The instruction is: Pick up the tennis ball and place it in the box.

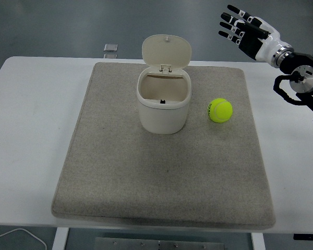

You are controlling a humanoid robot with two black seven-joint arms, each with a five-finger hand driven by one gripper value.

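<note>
Yellow-green fuzzy tennis ball [219,110] sits on grey felt mat [164,151], just right of cream plastic box [163,104] with flip lid up. Right black-and-white five-fingered hand [246,32] raised at top right, fingers spread, empty, well clear of ball.

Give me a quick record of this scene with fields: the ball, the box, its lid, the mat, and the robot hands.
ball: tennis ball on the mat, right of the box, apart from it
box: cream box, upright on the mat
lid: lid hinged up, box open
mat: grey mat on the white table
right hand: right hand raised at upper right, fingers spread, holding nothing
left hand: not in view
</note>
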